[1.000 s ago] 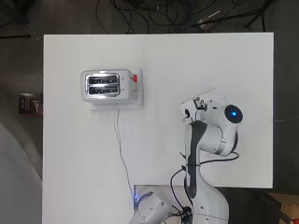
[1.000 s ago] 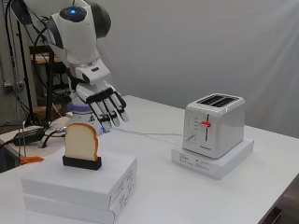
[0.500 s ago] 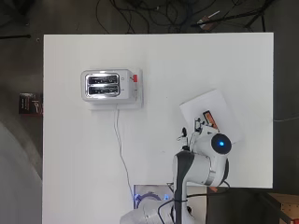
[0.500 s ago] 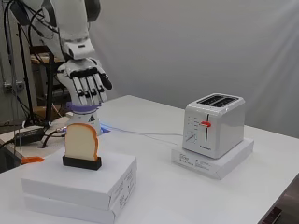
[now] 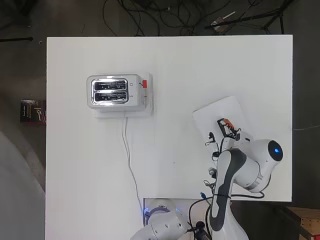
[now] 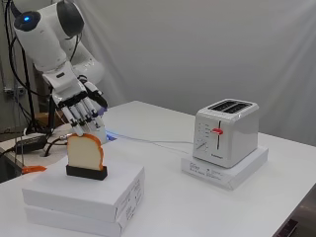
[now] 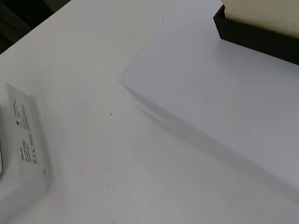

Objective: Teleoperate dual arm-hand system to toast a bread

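Hand (image 6: 79,103) open, fingertips down over bread (image 6: 85,152)

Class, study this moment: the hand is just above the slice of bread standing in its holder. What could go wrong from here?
1. The black and white hand hangs with straight fingers just above the tan bread slice; a careless descent could topple it from its black holder.
2. The slice stands on top of the stacked white boxes, so it might fall onto the table.
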`<state>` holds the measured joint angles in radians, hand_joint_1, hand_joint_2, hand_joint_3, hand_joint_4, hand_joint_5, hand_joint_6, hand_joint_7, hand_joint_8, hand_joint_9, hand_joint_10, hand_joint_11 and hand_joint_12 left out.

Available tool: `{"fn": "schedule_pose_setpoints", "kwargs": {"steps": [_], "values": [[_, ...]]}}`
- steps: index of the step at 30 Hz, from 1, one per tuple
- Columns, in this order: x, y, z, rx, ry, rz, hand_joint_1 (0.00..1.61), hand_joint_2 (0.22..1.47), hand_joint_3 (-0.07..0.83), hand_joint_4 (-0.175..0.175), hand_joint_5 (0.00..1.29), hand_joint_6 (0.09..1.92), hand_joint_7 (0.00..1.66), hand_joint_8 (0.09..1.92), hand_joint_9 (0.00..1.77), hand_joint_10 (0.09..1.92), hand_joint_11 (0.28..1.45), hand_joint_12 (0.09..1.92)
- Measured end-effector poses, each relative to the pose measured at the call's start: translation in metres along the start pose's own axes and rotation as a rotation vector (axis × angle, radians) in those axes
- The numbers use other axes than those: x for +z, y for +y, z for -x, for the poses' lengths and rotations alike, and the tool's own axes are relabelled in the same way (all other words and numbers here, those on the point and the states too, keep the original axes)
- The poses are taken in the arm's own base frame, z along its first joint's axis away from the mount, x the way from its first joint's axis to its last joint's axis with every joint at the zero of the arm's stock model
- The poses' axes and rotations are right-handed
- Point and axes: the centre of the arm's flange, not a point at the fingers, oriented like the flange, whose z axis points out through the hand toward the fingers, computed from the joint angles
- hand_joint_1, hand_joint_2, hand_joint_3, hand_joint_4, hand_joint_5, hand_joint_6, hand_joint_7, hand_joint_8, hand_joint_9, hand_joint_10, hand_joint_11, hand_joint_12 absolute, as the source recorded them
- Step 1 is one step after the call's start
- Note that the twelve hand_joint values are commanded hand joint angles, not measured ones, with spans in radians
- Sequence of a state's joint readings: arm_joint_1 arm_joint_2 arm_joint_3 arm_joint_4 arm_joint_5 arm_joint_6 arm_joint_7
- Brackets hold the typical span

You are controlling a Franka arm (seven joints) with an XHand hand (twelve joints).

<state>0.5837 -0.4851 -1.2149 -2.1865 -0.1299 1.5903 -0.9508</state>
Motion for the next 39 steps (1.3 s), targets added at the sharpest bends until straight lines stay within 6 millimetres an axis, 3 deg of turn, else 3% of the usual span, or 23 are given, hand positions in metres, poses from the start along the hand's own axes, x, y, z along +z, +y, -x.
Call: {"fn": "schedule_pose_setpoints", "kwargs": {"steps": [3,5,10,12,15,19,22,27,28,31,35,39], "values": [[-0.002,0.000,-0.003,0.000,0.001,0.006,0.35,1.24,0.003,-0.069,0.57,0.09,0.75,0.09,0.85,0.09,0.54,0.09],[-0.012,-0.011,-0.014,-0.010,-0.026,0.050,0.33,1.24,0.002,-0.062,0.59,0.09,0.78,0.09,0.89,0.09,0.57,0.09],[-0.042,-0.062,-0.054,-0.026,-0.112,0.196,0.37,1.22,-0.008,-0.048,0.63,0.09,0.77,0.09,0.88,0.09,0.60,0.09],[-0.046,-0.082,-0.060,0.007,-0.164,0.242,0.42,1.20,-0.011,-0.040,0.66,0.09,0.78,0.09,0.88,0.09,0.59,0.09],[-0.040,-0.092,-0.053,0.042,-0.227,0.281,0.55,1.17,-0.003,-0.010,0.77,0.09,0.86,0.09,0.99,0.09,0.63,0.09],[-0.023,-0.089,-0.038,0.065,-0.286,0.308,0.57,1.15,-0.004,-0.008,0.77,0.09,0.90,0.09,1.06,0.09,0.67,0.09],[-0.017,-0.100,-0.029,0.060,-0.319,0.346,0.58,1.13,-0.009,-0.008,0.75,0.09,0.90,0.09,1.05,0.09,0.66,0.09],[-0.046,-0.118,-0.010,0.071,-0.290,0.377,0.60,1.15,0.005,0.023,0.77,0.09,0.84,0.09,0.94,0.09,0.60,0.09],[-0.053,-0.117,-0.006,0.075,-0.281,0.378,0.57,1.16,0.007,0.024,0.75,0.09,0.80,0.09,0.90,0.09,0.58,0.09],[-0.062,-0.104,0.003,0.087,-0.264,0.379,0.36,1.06,-0.016,-0.010,0.48,0.09,0.53,0.09,0.67,0.09,0.48,0.09],[-0.031,-0.053,0.014,0.125,-0.276,0.272,0.70,1.05,-0.003,0.081,0.74,0.09,0.49,0.09,0.54,0.09,0.42,0.09],[-0.003,-0.012,0.042,0.174,-0.269,0.211,0.80,1.03,-0.008,0.089,0.74,0.09,0.49,0.09,0.53,0.09,0.41,0.09]]}}
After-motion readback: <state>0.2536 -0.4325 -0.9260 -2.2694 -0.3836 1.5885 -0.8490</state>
